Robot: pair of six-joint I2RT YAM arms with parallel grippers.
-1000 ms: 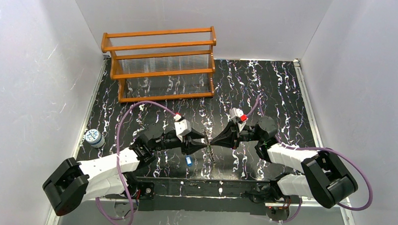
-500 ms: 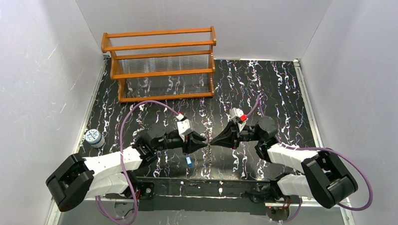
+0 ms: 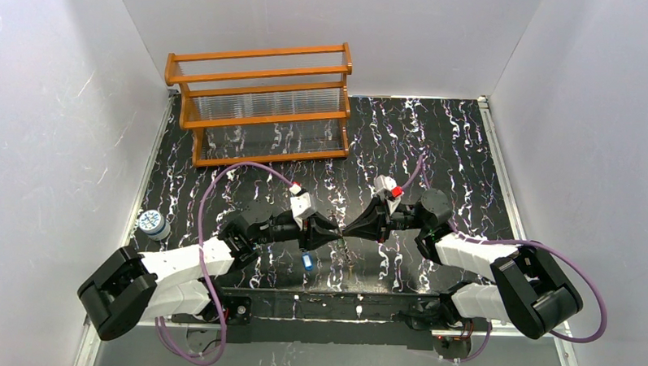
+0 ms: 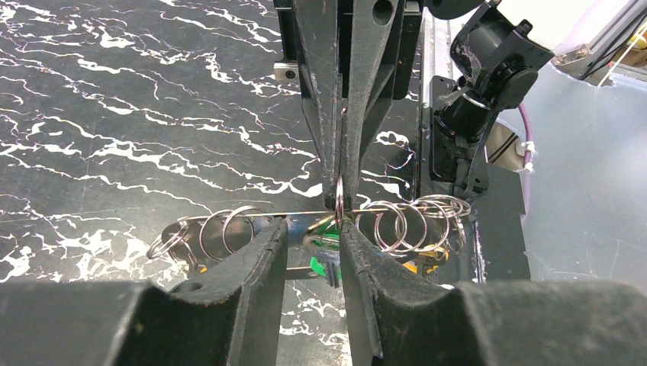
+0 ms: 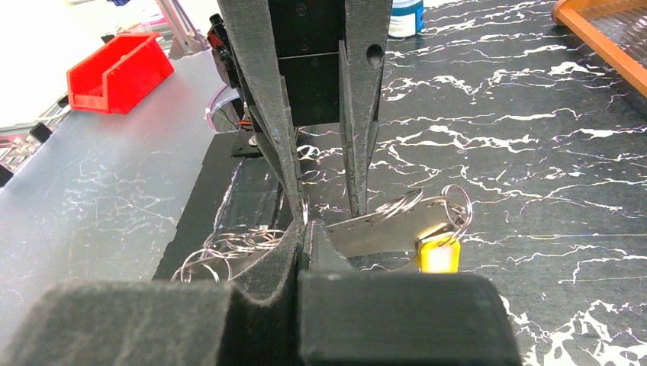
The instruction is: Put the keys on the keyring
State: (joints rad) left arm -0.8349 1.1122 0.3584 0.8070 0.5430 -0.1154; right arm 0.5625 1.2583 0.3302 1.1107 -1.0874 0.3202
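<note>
Tip to tip above tabletop (image 3: 420, 137), pinched keyring (image 4: 305, 215) in closed right gripper (image 5: 305, 229), faced it with narrowly parted left gripper (image 4: 313, 229), green key (image 4: 324, 264) and yellow key (image 5: 439, 257) just beneath, blue key (image 3: 307, 261) on tabletop.

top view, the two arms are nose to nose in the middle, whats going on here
The two grippers meet tip to tip well above the black marbled table. The right gripper is shut, pinching a small ring at the keyring, a flat metal strip with several rings. The left gripper faces it with fingers apart, in front of the strip near a green key. A yellow key sits in the bunch, and a blue key lies loose on the table nearer the arm bases.
</note>
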